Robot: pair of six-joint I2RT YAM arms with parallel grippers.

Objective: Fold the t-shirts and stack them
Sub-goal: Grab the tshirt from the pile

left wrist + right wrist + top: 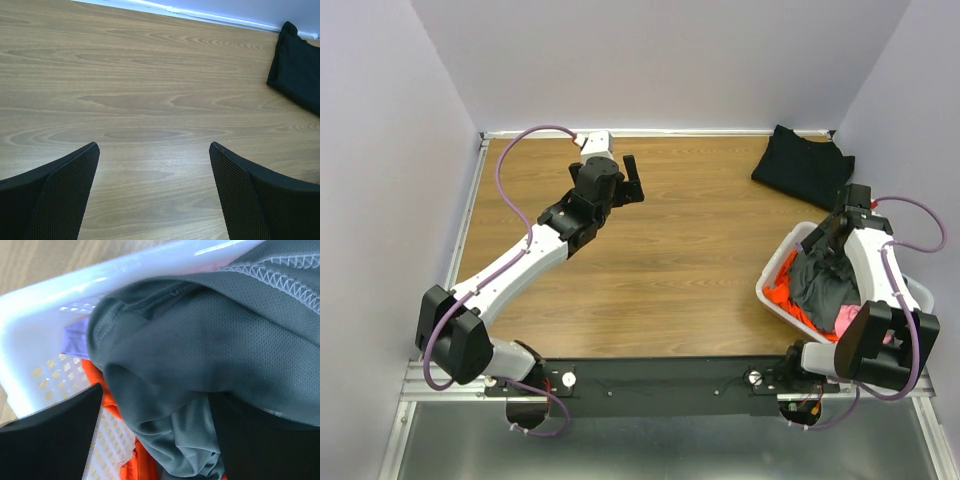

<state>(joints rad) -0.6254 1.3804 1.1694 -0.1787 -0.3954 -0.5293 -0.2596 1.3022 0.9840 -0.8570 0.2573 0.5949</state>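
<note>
A black t-shirt lies folded at the table's far right corner; its edge shows in the left wrist view as the black t-shirt. A dark grey t-shirt is heaped on top of the white basket, over orange and pink shirts. My right gripper is down in the basket, open. Its jaws straddle a fold of the grey t-shirt, with orange cloth below. My left gripper hovers open and holds nothing over bare wood at the far left-centre.
The basket's rim stands close on the left of my right gripper. Purple-grey walls enclose the table on the left, back and right. A metal rail runs along the near edge by the arm bases.
</note>
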